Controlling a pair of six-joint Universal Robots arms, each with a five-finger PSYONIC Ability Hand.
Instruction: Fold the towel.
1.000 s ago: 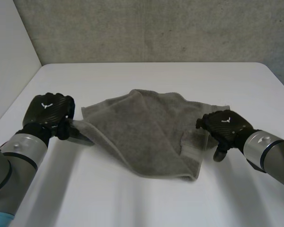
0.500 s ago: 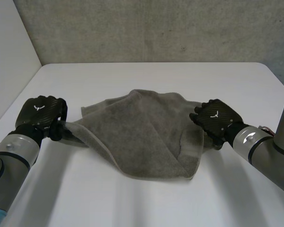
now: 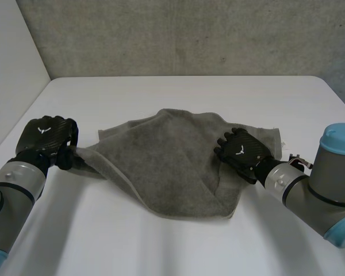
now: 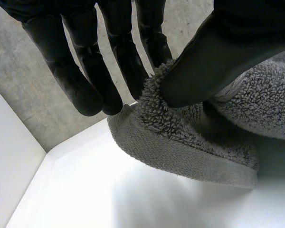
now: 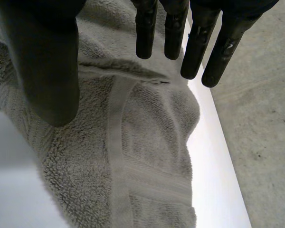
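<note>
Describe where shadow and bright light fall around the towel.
Head view: a soft shadow lies on the table along the near edge of the towel. Left wrist view: dark shadow under the lifted fold, table bright beside it. Right wrist view: a bright table strip beside the towel.

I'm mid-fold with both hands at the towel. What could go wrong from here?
1. The left hand pinches just the corner tip of the grey terry towel between thumb and finger; it could slip out on a lift.
2. The right hand is open over the towel's right side, gripping nothing; a pull from the left alone may drag the rumpled cloth across the white table.
</note>
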